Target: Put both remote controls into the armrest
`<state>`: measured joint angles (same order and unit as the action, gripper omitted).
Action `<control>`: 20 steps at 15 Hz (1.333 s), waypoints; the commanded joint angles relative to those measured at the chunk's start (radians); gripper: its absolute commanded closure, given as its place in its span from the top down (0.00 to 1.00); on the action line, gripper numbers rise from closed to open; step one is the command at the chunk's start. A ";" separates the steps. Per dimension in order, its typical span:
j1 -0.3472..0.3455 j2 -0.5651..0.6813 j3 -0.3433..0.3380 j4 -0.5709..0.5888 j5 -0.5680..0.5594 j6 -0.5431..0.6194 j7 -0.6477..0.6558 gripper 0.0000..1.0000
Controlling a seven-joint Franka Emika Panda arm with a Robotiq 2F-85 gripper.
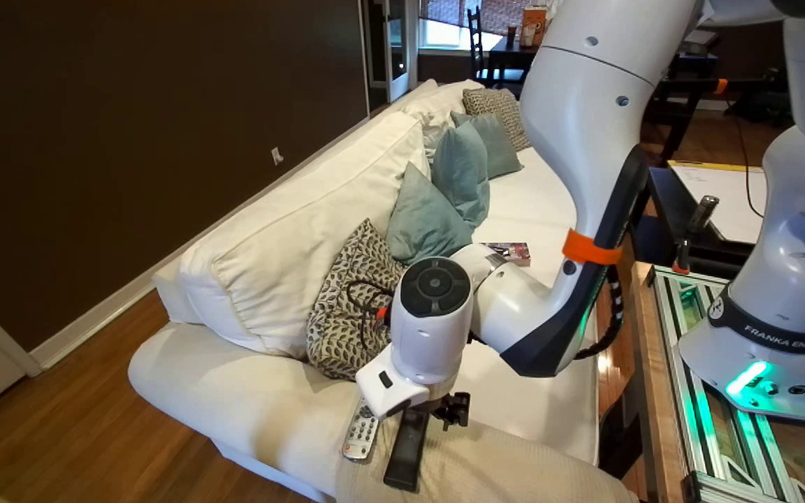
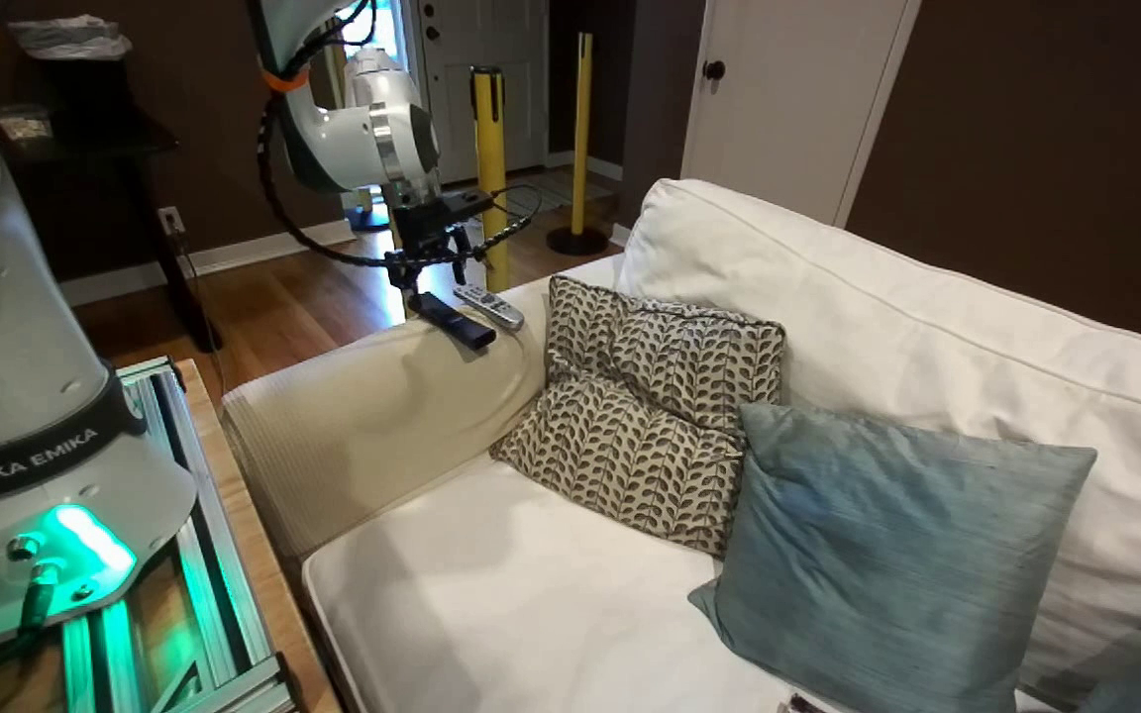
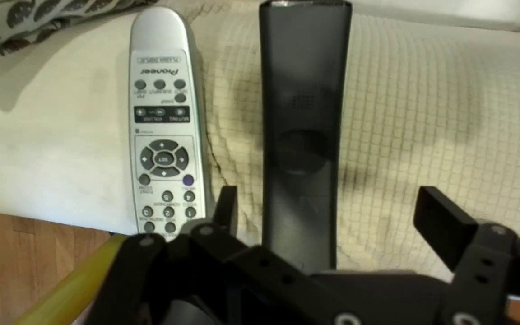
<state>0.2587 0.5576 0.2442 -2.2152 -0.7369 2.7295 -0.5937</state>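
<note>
Wrist view shows the end effector [image 3: 333, 212], jaws spread and gripping nothing, the black remote [image 3: 303, 113] lying between them on the armrest [image 3: 66, 167], long axis across their closing line, the silver remote [image 3: 165, 131] just beside it, so a straight upward retreat probably suits.

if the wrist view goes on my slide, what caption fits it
Silver Pioneer remote beside black remote on cream armrest, open Robotiq gripper in the foreground.

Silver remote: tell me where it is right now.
The silver remote lies on the armrest, left of the black remote in the wrist view, a gap between them.
</note>
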 commanded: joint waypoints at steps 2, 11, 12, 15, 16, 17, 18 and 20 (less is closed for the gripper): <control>-0.033 -0.128 -0.049 -0.154 -0.032 0.171 0.120 1.00; -0.036 -0.269 -0.166 -0.335 -0.023 0.422 0.326 1.00; -0.053 -0.275 -0.155 -0.355 -0.013 0.456 0.323 1.00; -0.110 -0.274 -0.117 -0.414 -0.003 0.562 0.316 1.00; -0.128 -0.266 -0.096 -0.436 0.025 0.598 0.291 1.00; -0.144 -0.267 -0.087 -0.459 0.031 0.625 0.297 1.00; -0.175 -0.266 -0.068 -0.472 -0.005 0.643 0.336 1.00; -0.210 -0.271 -0.052 -0.511 -0.014 0.683 0.356 1.00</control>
<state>0.1136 0.3058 0.1538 -2.6617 -0.7356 3.3579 -0.2737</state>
